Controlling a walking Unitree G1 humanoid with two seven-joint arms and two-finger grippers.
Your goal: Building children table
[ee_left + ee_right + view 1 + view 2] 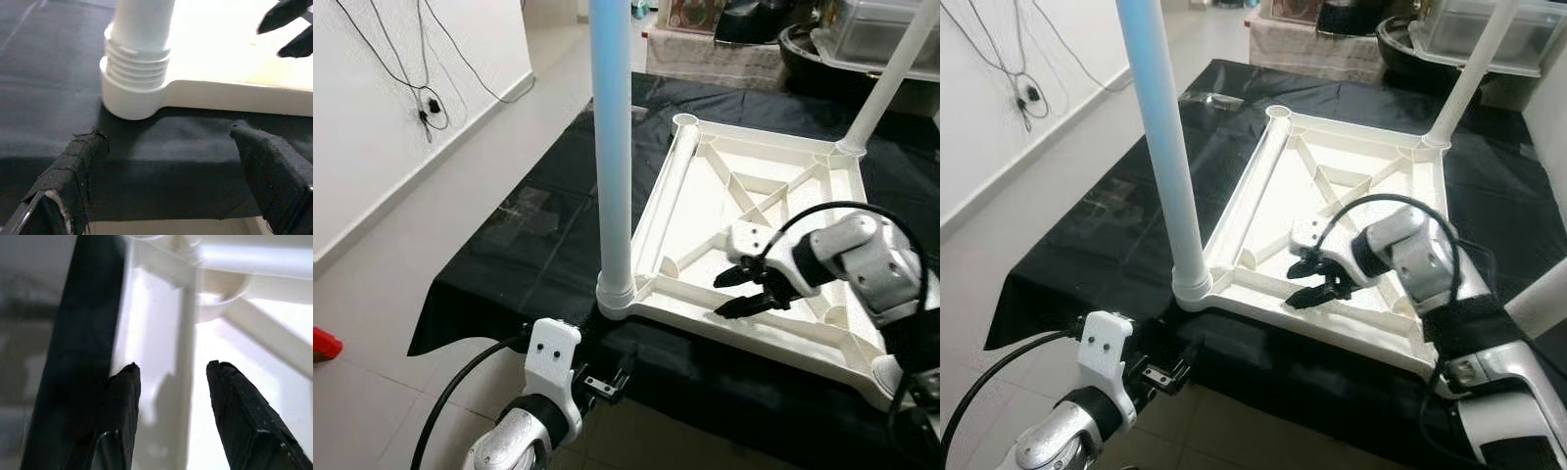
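The right gripper [744,292] sits in the middle right of the frame, with its two black fingers spread apart and nothing between them. It hangs just over the near side of the white plastic table top [759,186], which lies upside down so its ribs face up. In the right wrist view the fingers [122,401] point down at a white rib of that table top.

The left gripper [607,384] is at the bottom middle of the frame, low by the near edge of the black cloth [538,225]. Its fingers [78,161] are wide apart too, and they hold nothing. They point at the round white corner socket [132,88] of the table top.

A tall pale blue and white plastic table leg [612,147] stands straight up in that near left corner socket. A second white plastic leg [891,73] leans up from the far right corner, in the upper right of the frame. The far left corner has an open round hole [685,121].

The black cloth covers a low table. To the left are the pale tiled floor [372,323], a white wall with black cables [421,93], and a small red thing [323,343] at the left edge.
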